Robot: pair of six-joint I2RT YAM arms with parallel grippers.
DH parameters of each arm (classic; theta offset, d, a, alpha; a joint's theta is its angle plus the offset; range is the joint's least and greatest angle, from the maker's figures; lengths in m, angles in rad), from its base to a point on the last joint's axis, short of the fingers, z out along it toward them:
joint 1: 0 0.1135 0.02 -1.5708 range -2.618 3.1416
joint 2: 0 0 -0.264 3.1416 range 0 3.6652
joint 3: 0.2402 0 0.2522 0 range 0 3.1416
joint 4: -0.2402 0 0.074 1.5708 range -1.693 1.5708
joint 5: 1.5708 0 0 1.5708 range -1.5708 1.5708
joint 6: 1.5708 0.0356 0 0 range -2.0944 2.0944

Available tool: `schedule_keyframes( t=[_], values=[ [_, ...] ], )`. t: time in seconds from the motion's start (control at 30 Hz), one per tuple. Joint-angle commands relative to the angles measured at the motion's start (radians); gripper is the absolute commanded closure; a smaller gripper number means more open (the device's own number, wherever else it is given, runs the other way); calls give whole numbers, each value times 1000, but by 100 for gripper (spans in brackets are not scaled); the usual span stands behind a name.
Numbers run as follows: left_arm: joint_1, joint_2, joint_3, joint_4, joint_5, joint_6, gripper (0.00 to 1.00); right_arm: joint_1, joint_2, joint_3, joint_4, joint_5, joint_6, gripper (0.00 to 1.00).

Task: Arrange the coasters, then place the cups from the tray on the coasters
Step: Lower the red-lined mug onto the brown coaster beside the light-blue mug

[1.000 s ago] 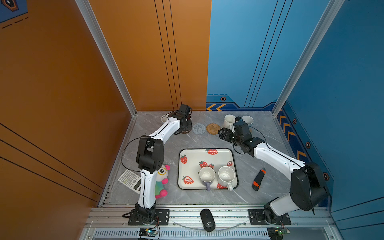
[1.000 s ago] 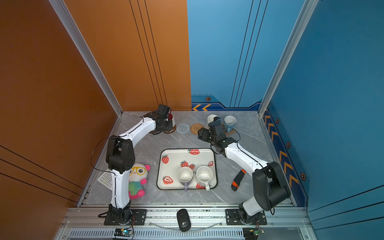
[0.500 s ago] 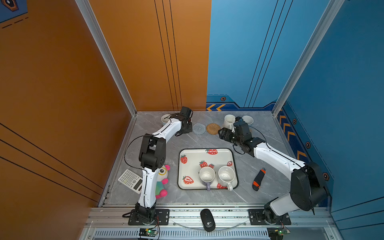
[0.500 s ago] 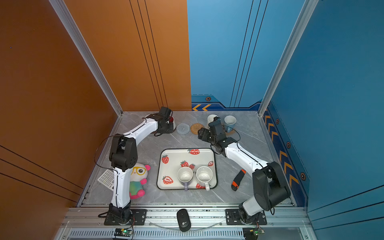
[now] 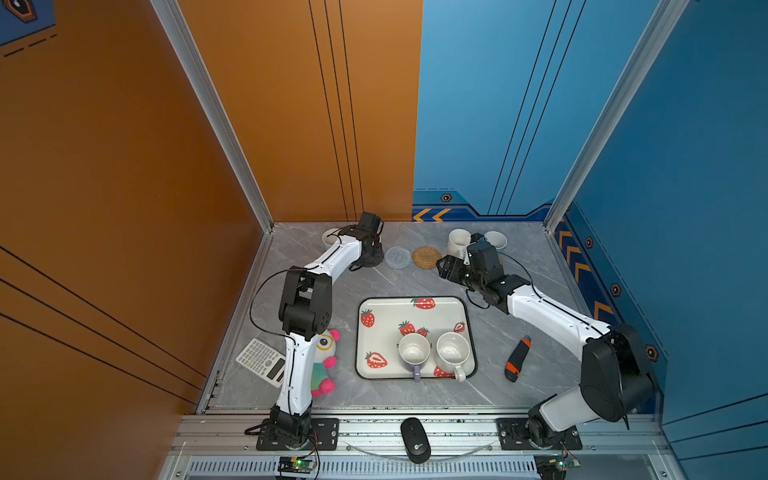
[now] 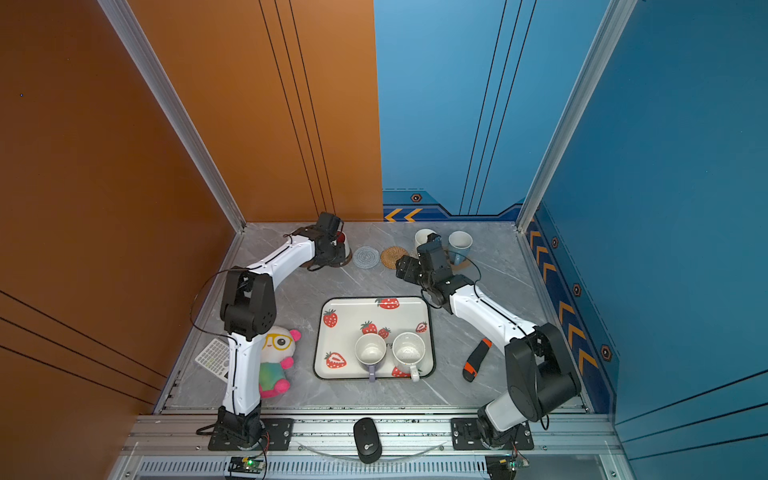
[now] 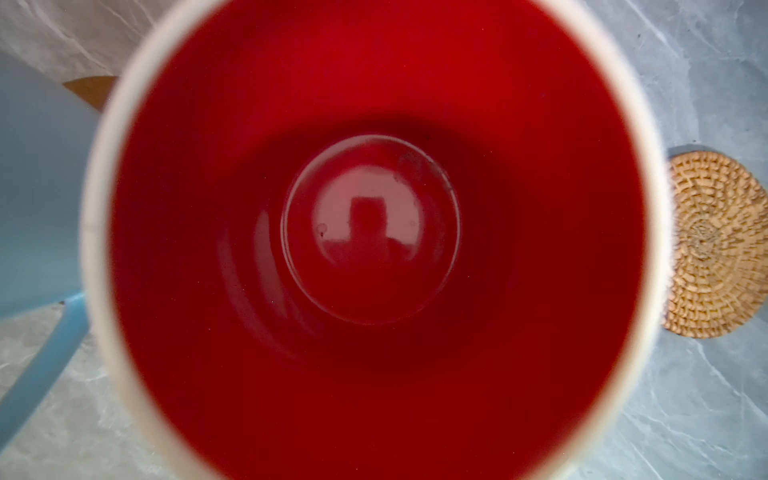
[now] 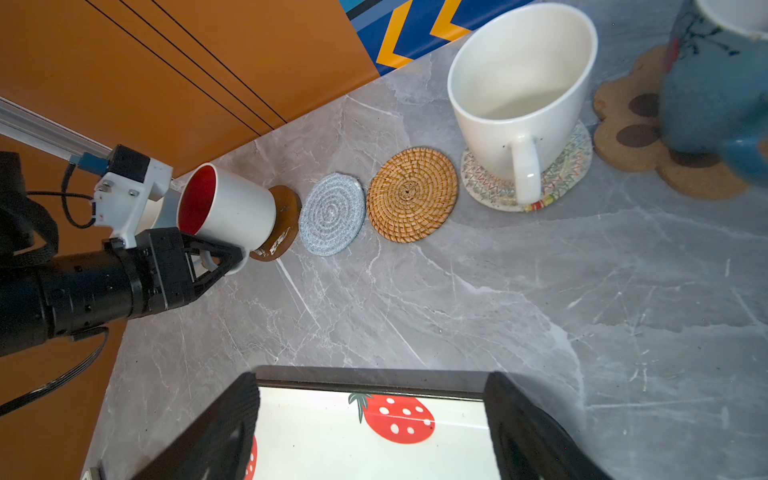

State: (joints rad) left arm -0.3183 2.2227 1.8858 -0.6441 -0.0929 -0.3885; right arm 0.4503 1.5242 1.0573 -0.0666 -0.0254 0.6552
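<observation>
**Left pincer** (image 8: 216, 259): jaws clamped on the handle of the white mug with a red inside (image 8: 232, 212). Only the right wrist view shows this grip. The mug is being lowered onto a glossy brown disc coaster (image 8: 286, 216).
- Left wrist view: the mug's red interior fills nearly the whole picture, with a light blue mug (image 7: 33, 187) just beside it.
- Top views: at the upper left of the table the arm covers the mug, and only a red sliver shows in a top view.

**Right pincer** (image 8: 374, 428): jaws wide apart, holding nothing. The dark rim of the rounded white strawberry-print tray (image 8: 374, 376) shows between the fingers (image 8: 216, 428).

**Row beyond the brown disc, in order:**
- grey woven round coaster (image 8: 332, 214), bare
- tan woven round coaster (image 8: 411, 193), bare
- whitish woven round coaster (image 8: 494, 187), carrying a plain white mug (image 8: 519, 95)
- tan paw-print coaster (image 8: 623, 137), carrying a blue mug (image 8: 715, 104)

**Tray, lower centre of both top views:** a lavender mug (image 5: 413, 351) and a second white mug (image 5: 453, 351) stand side by side at its near edge. The right wrist view shows only the tray's far edge.
</observation>
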Motion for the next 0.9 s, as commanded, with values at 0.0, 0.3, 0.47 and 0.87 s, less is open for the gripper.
schedule_keyframes(
  t=[0.0, 0.3, 0.47, 0.87],
  values=[
    [13, 11, 52, 37, -15, 1, 100, -5, 18, 29, 2, -12, 1, 17],
    [19, 16, 52, 38, -10, -4, 100, -7, 18, 28, 1, -13, 1, 17],
    [22, 21, 55, 38, -10, -4, 100, -7, 19, 28, 1, -14, 0, 17],
    [31, 38, 67, 38, -7, -9, 100, -7, 14, 26, -1, -12, -1, 17]
  ],
)
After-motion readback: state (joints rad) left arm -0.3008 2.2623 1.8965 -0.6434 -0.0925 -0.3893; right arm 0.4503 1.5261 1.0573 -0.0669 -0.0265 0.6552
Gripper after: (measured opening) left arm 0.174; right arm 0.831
